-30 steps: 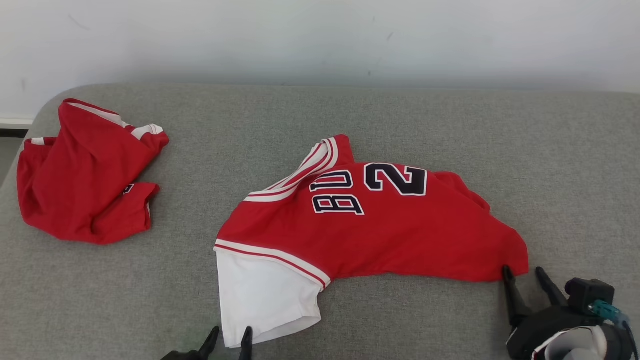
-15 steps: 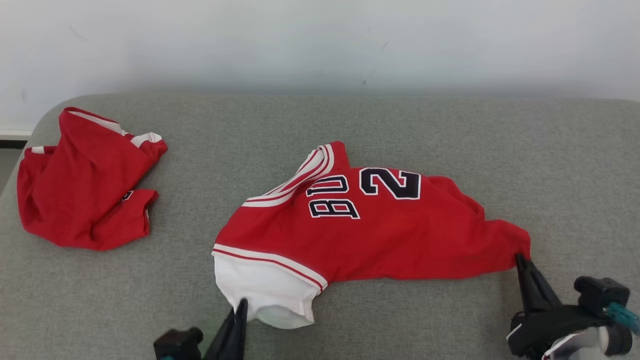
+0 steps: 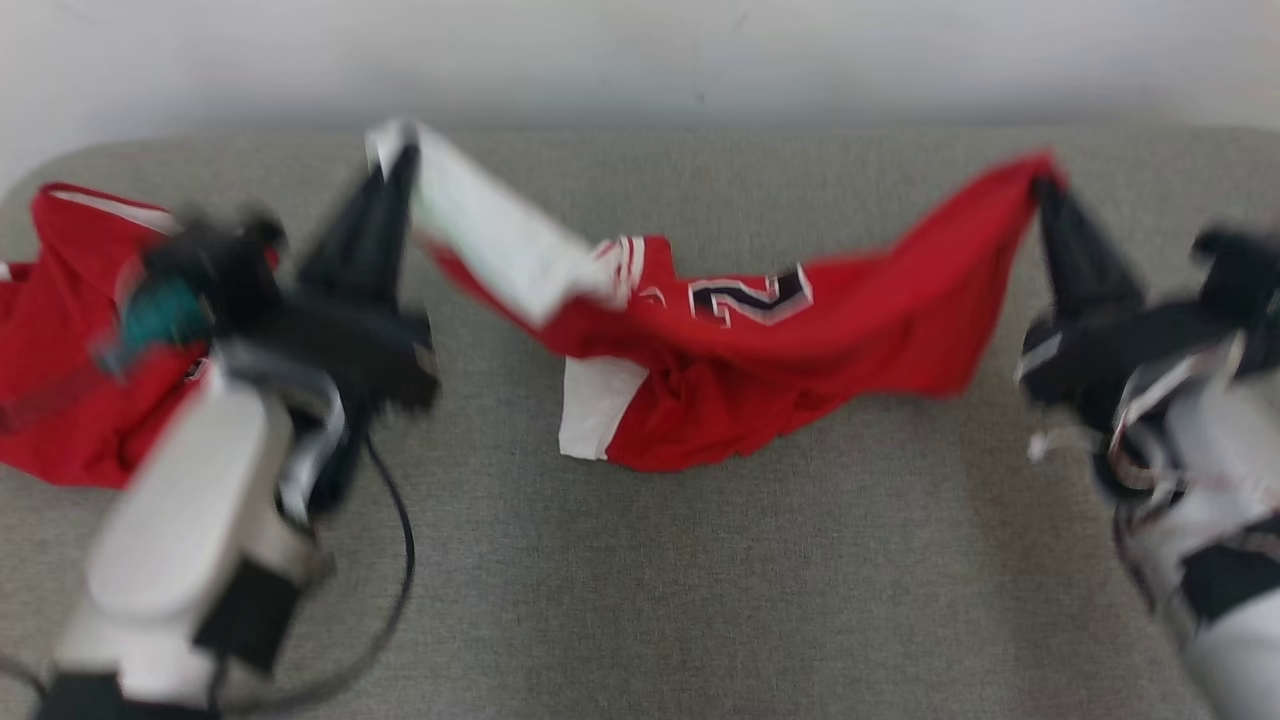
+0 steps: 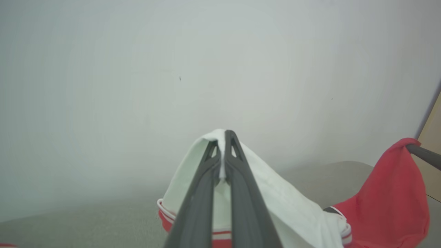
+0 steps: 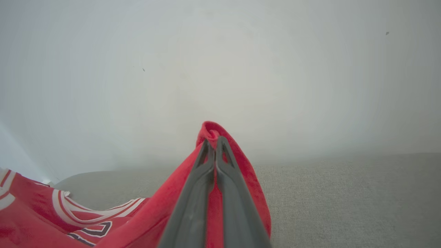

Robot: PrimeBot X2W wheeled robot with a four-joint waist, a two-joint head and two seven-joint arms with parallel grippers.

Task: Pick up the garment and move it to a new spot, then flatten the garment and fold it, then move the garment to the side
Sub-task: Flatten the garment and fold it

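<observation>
Grey padded surface point(image 3: 700, 600) below. I'm gripping the jersey point(image 3: 800, 350): left hand point(image 3: 403, 158) at 11 o'clock, right hand point(image 3: 1045, 187) at 1, both clamped shut. Planning a level, taut carry.

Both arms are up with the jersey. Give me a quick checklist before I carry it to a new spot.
1. Left end effector shut on the jersey's white edge: ok.
2. Right end effector shut on a red corner: ok.
3. Jersey fully off the cushion: not ok, its middle sags and seems to touch.
4. Cloth taut between grips: not ok, bunched.
5. Apart from the other red garment: ok.
</observation>
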